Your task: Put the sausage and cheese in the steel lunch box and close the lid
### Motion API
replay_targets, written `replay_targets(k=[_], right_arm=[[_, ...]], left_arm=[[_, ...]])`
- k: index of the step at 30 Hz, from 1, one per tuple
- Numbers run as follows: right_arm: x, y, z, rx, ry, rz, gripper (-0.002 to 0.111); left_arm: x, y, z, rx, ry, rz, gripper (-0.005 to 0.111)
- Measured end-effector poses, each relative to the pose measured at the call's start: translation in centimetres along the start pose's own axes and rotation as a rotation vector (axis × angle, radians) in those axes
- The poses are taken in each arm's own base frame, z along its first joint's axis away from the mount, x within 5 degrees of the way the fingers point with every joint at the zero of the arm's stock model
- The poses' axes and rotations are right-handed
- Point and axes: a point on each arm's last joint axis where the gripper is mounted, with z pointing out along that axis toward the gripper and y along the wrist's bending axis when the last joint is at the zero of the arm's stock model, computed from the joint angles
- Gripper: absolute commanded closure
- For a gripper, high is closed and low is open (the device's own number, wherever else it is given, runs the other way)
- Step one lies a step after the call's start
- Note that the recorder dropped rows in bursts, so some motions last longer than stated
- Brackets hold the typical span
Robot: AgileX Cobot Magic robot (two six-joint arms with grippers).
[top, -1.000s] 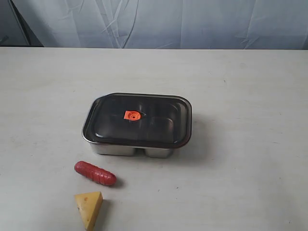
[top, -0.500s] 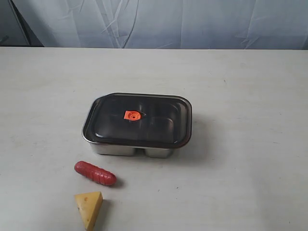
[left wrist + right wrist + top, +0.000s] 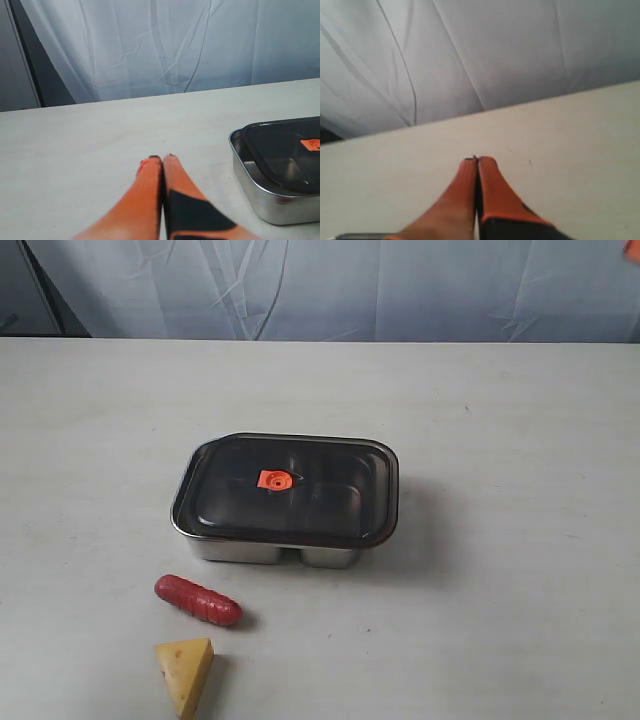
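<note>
The steel lunch box sits mid-table with the dark lid resting on it, its orange valve tab at centre. The red sausage lies in front of the box's left end, and the yellow cheese wedge lies just in front of it at the frame's lower edge. My left gripper is shut and empty over bare table, with the lunch box and lid off to one side. My right gripper is shut and empty; only an orange speck of it shows at the exterior view's top right corner.
The white table stretches wide around the box. A pale wrinkled curtain hangs behind the table's far edge, with a dark gap at its left.
A small orange bit of the right arm has come into the exterior view's top right corner. The box, lid, sausage and cheese have not moved.
</note>
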Motion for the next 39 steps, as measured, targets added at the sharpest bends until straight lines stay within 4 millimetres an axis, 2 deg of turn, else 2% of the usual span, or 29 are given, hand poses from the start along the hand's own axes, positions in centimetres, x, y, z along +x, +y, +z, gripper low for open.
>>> replay_targets(k=[1,2,4,5,6,7,9,10,12,17,20,23,28,32,34,35,39], right_arm=[[0.9,0.1,2.9,0.026,0.098,-0.017,0.109],[1.5,0.2,4.4,0.034,0.144,-0.022,0.109],[3.2,0.0,9.0,0.051,0.276,-0.03,0.109],[3.2,-0.3,10.1,0.055,0.298,-0.026,0.109],[2.9,-1.1,11.7,0.07,0.337,-0.009,0.109],[2.4,-1.6,12.4,0.073,0.359,-0.006,0.109],[0.4,-2.8,14.1,0.043,0.426,0.009,0.109],[-0.6,-3.4,14.9,-0.02,0.497,0.016,0.109],[-1.3,-4.4,15.9,-0.189,0.634,0.095,0.109],[0.6,-5.0,17.5,-0.535,0.786,0.213,0.109],[2.4,-5.3,18.0,-0.649,0.77,0.223,0.109],[4.9,-5.5,17.8,-0.747,0.716,0.27,0.109],[10.3,-6.1,16.6,-0.786,0.604,0.366,0.109],[12.5,-6.5,15.8,-0.757,0.538,0.416,0.108],[13.3,-6.6,15.5,-0.751,0.534,0.42,0.101],[13.5,-6.6,15.3,-0.753,0.538,0.417,0.093],[14.1,-6.6,14.9,-0.767,0.588,0.368,0.052]], left_arm=[[0.0,0.0,0.0,0.0,0.0,0.0,0.107],[0.0,0.0,0.0,0.0,0.0,0.0,0.107],[0.0,0.0,0.0,0.0,0.0,0.0,0.107],[0.0,0.0,0.0,0.0,0.0,0.0,0.107],[0.0,0.0,0.0,0.0,0.0,0.0,0.107],[0.0,0.0,0.0,0.0,0.0,0.0,0.107],[0.0,0.0,0.0,0.0,0.0,0.0,0.107],[0.0,0.0,0.0,0.0,0.0,0.0,0.107],[0.0,0.0,0.0,0.0,0.0,0.0,0.107],[0.0,0.0,0.0,0.0,0.0,0.0,0.107],[0.0,0.0,0.0,0.0,0.0,0.0,0.107],[0.0,0.0,0.0,0.0,0.0,0.0,0.107],[0.0,0.0,0.0,0.0,0.0,0.0,0.107],[0.0,0.0,0.0,0.0,0.0,0.0,0.107],[0.0,0.0,0.0,0.0,0.0,0.0,0.107],[0.0,0.0,0.0,0.0,0.0,0.0,0.107],[0.0,0.0,0.0,0.0,0.0,0.0,0.107]])
